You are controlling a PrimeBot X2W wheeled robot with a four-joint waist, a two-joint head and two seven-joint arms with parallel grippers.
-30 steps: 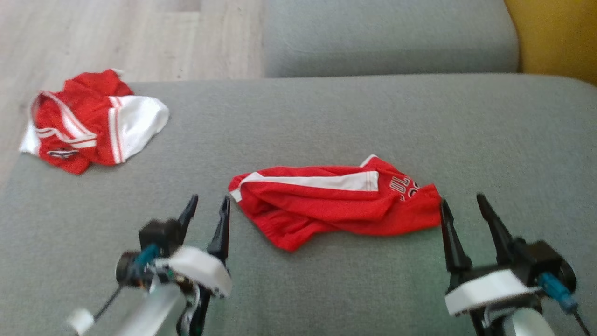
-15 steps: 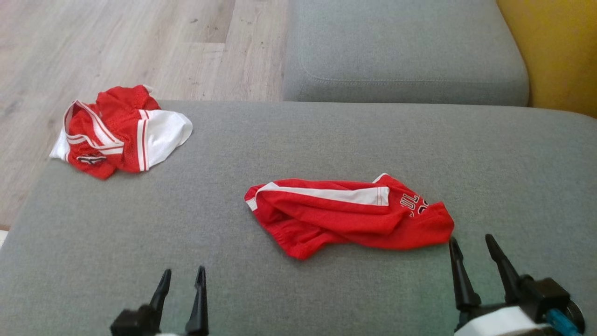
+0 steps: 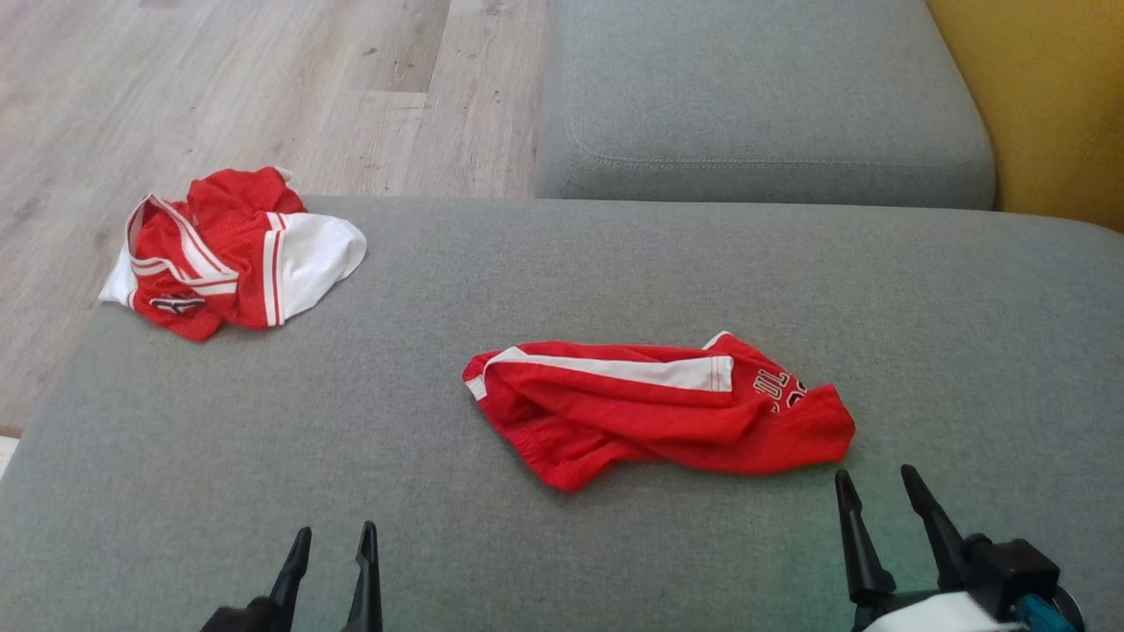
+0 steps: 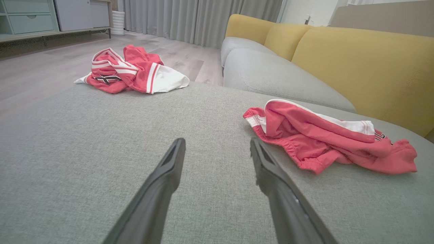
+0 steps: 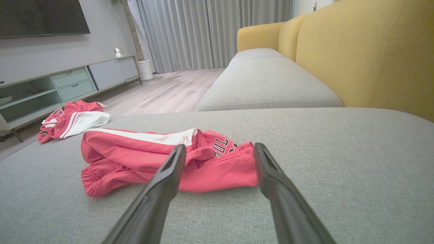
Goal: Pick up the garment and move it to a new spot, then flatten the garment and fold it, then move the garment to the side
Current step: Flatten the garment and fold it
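Observation:
A pair of red shorts with a white side stripe and lettering (image 3: 659,412) lies bunched near the middle of the grey couch seat (image 3: 615,263). They also appear in the left wrist view (image 4: 325,139) and the right wrist view (image 5: 152,159). My left gripper (image 3: 335,529) is open and empty, well short of the shorts' left end (image 4: 217,141). My right gripper (image 3: 875,474) is open too, just in front of the shorts' right end without touching (image 5: 219,146).
A second red and white garment (image 3: 228,254) lies crumpled at the seat's far left corner (image 4: 132,69), by the wooden floor (image 3: 219,88). Another grey cushion (image 3: 764,96) and the yellow backrest (image 3: 1036,105) lie beyond. A low cabinet (image 5: 67,81) stands across the room.
The head camera has shifted, so the whole picture sits lower and to the right. Both grippers have drawn back from the shorts' ends toward the bottom edge and are still open.

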